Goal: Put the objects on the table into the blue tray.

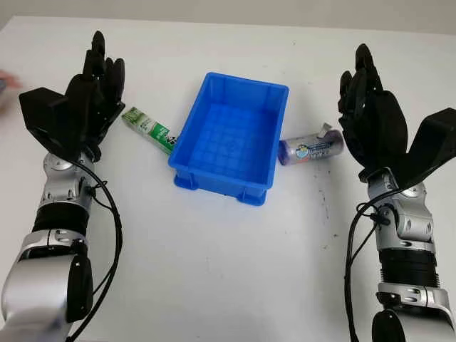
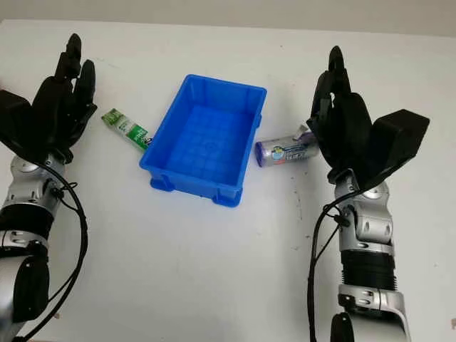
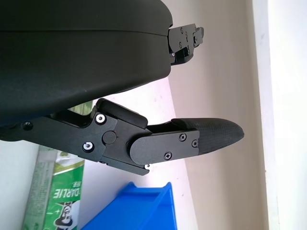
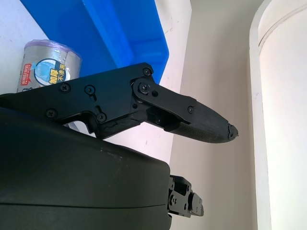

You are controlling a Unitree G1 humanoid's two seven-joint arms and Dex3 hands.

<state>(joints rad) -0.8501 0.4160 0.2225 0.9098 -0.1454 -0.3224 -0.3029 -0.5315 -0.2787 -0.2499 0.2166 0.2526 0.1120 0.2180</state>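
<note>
The blue tray stands empty at the table's middle. A green toothpaste box lies just left of it, its end touching or nearly touching the tray wall; it also appears as the green box in the left wrist view. A purple-and-white roll lies just right of the tray, seen again as the roll in the right wrist view. My left hand is raised, open, left of the green box. My right hand is raised, open, right of the roll. Neither hand touches anything.
The white table stretches wide in front of the tray. A blurred reddish shape shows at the far left edge. A pale wall edge runs behind the table.
</note>
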